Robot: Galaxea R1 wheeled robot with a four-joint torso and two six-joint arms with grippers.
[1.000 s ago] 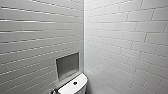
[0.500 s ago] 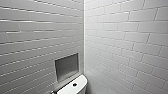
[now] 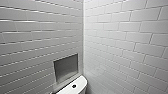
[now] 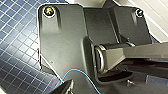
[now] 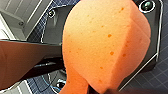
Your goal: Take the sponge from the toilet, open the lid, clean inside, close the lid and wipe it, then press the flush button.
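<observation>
The orange-red sponge (image 5: 105, 45) looms large in the right wrist view. Its narrow end is pinched in my right gripper (image 5: 86, 88), which is shut on it. In the head view the toilet (image 3: 80, 83) shows just its white tank top at the bottom edge. The round dark flush button (image 3: 74, 86) sits in the middle of that top. The bowl and the lid are hidden below the picture's edge. My left gripper stands open with nothing seen in it.
White brick-tiled walls meet in a corner (image 3: 83, 37) behind the tank. A grey recessed niche (image 3: 66, 66) is set in the left wall just above it. Blue mosaic floor (image 4: 15, 50) lies under the left wrist, with a white surface (image 4: 155, 15) beside it.
</observation>
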